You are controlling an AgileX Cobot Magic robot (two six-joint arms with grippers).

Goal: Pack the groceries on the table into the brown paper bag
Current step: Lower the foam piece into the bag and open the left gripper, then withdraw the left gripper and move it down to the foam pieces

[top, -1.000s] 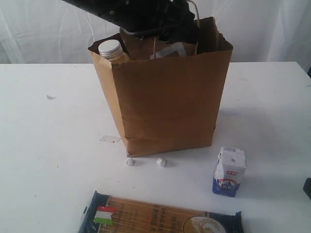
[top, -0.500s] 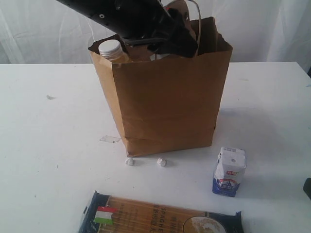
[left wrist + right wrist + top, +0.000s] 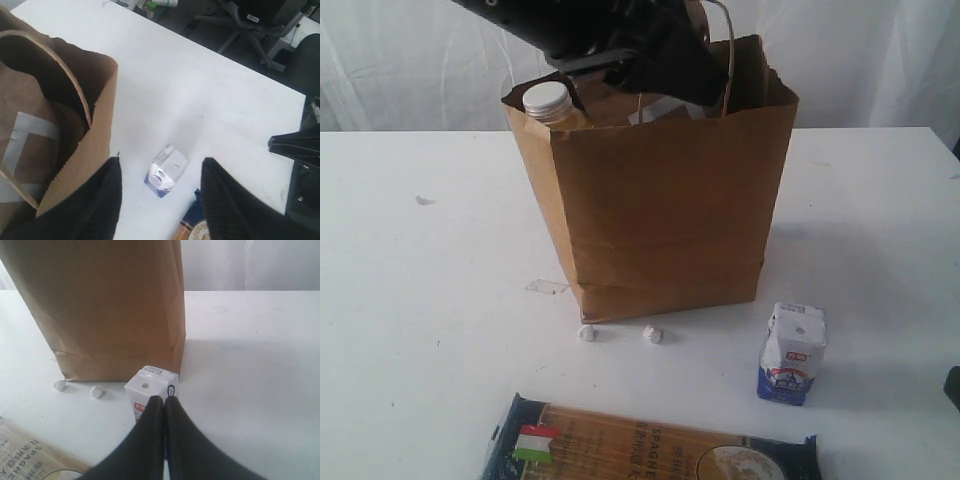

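The brown paper bag [image 3: 660, 200] stands upright mid-table, and a white-capped yellow bottle [image 3: 548, 98] pokes out at its left rim. My left gripper [image 3: 672, 80] hovers over the bag's mouth. In the left wrist view the left gripper [image 3: 161, 162] is open with nothing between its fingers, beside the bag's rim [image 3: 95, 125] and high above the carton [image 3: 167, 171]. The white-blue carton [image 3: 792, 352] stands right of the bag's front. The dark-blue spaghetti pack [image 3: 650, 445] lies at the near edge. My right gripper [image 3: 164, 399] is shut and empty, well to the right of the carton [image 3: 150, 390].
Two tiny white lumps [image 3: 587, 333] [image 3: 652, 334] lie in front of the bag, and a scrap of clear tape [image 3: 547, 287] by its left corner. Office chairs [image 3: 260, 20] stand beyond the table's edge in the left wrist view.
My left arm has risen a little over the bag's mouth. The carton, spaghetti pack and right gripper have not moved.
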